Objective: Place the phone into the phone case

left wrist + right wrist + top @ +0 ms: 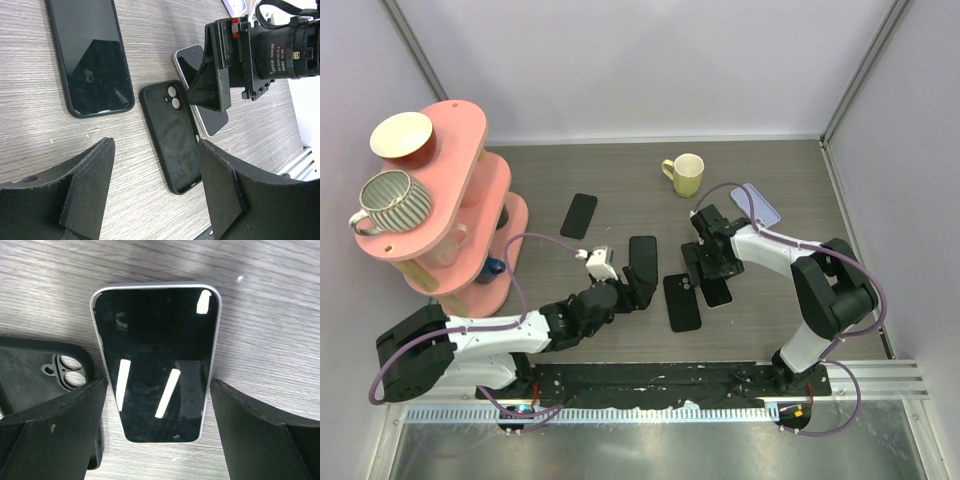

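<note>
The phone [157, 360] has a black screen and a silver-white rim and lies flat on the wood table. My right gripper [157, 425] is open and low over it, one finger on each side of its near end, with small gaps showing. The empty black phone case [45, 375] lies just left of the phone, camera cutouts up. In the top view the phone [719, 293] peeks out below the right gripper [712, 272], next to the case [682, 301]. My left gripper [155, 200] is open and empty, hovering near the case [172, 145].
A black cased phone [642, 255] lies by the left gripper, another [579, 215] further back. A purple-edged phone [756, 205] and a yellow mug [685, 174] sit at the back right. A pink shelf [470, 200] with cups stands at the left.
</note>
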